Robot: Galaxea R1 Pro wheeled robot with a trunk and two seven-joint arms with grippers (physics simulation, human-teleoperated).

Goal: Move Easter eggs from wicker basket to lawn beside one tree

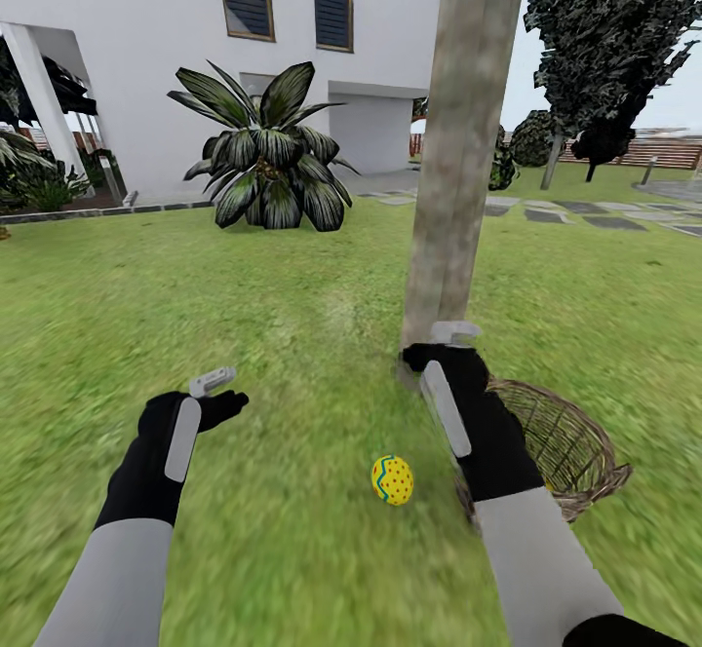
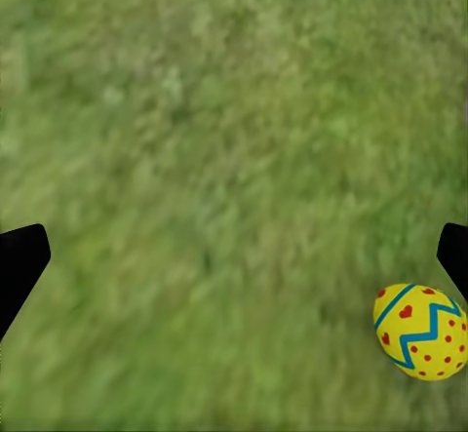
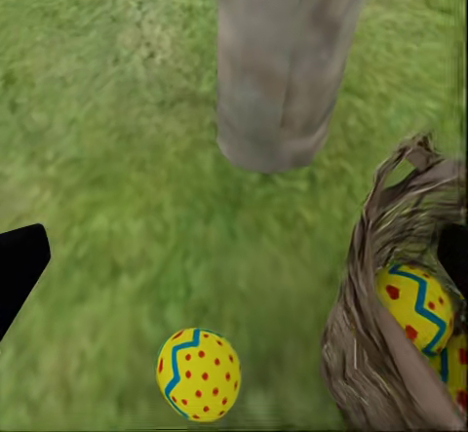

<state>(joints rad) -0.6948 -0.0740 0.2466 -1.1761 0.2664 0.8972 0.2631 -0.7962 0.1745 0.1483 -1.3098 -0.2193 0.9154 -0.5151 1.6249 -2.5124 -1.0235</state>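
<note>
We see one Easter egg (image 1: 392, 479) lying loose on the lawn (image 1: 292, 335), out in front between our two arms and nearer the right one. It sits near the foot of the tree (image 1: 458, 160), a little way out from the trunk base, touching neither trunk nor basket. The wicker basket (image 1: 575, 452) rests on the grass just beside the trunk, on its right, partly hidden behind our right forearm.

In the right wrist view the same loose egg (image 3: 198, 374) shows on the grass, the trunk (image 3: 283, 61) beyond it, and the basket wall (image 3: 380, 334) to one side. Inside the basket we see a second egg (image 3: 417, 305) and the edge of what looks like a third egg (image 3: 454, 369), though that one is cut off by the frame, so we are not fully sure.

Left gripper (image 1: 216, 389) hovers low over bare grass, well apart from the egg; in the left wrist view its dark fingertips (image 2: 19, 261) sit at opposite edges of the frame, so the jaws are spread wide and hold nothing. That view catches the loose egg (image 2: 421, 331) off to the side.

Right gripper (image 1: 450, 335) hangs at the trunk base, above the basket's near rim. Its fingertip (image 3: 18, 261) stands far out at the frame edge, jaws spread, nothing pinched.

Behind: white house (image 1: 146, 62), spiky palm-like plant (image 1: 268, 155), dark cypress-like tree (image 1: 609, 43), grey stepping stones (image 1: 585, 213).
</note>
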